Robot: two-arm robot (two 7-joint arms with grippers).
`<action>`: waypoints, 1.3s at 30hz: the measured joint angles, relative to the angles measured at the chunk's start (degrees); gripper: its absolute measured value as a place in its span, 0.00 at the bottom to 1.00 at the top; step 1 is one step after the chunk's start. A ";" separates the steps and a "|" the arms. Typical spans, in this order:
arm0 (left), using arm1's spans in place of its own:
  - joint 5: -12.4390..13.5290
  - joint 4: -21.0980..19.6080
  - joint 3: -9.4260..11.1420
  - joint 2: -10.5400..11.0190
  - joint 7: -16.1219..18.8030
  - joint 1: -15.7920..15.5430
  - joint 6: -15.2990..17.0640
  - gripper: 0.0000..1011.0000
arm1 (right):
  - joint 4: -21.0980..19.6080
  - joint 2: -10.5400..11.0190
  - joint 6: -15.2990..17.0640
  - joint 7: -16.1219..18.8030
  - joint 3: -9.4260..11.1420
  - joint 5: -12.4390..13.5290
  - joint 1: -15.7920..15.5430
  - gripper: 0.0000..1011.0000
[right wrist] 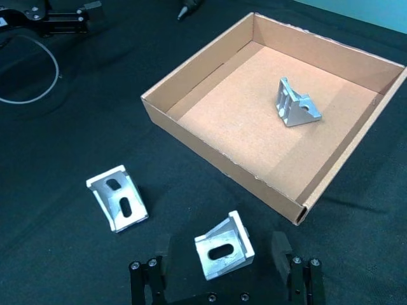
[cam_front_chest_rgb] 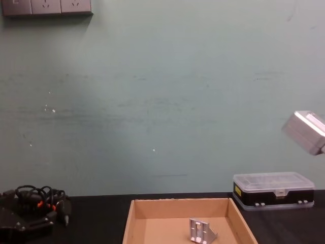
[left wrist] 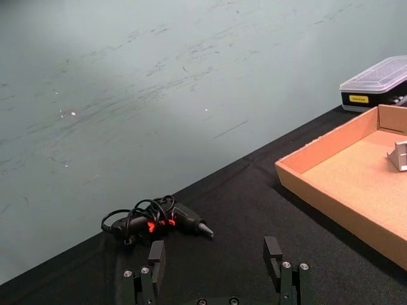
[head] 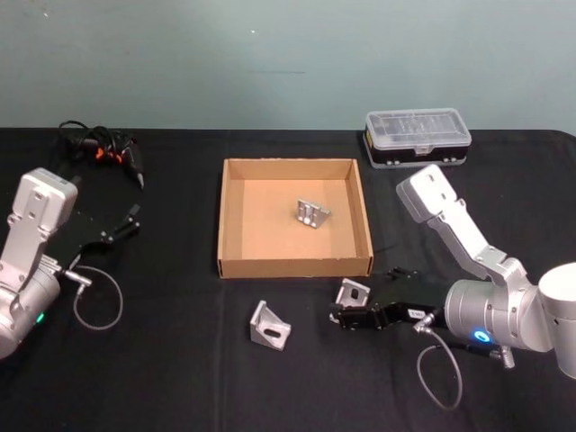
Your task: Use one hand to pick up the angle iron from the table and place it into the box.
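Right end effector (right wrist: pixel 221 251) spread apart, straddling angle iron (head: pixel 353 292) just before box (head: pixel 293 266). Left end effector (left wrist: pixel 215 251) apart, left of box.

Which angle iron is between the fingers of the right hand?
The angle iron on the table by the box corner; another lies farther left, the third sits inside the box.

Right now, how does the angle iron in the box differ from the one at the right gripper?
The boxed angle iron rests in the box, the other angle iron on the table. The right gripper's open fingers flank the other, not the boxed one. Both are silver, slotted.
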 joint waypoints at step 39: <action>0.00 0.00 0.00 0.00 0.00 0.00 0.00 1.00 | 3.07 -0.80 0.13 -0.39 -1.04 1.78 1.36 0.99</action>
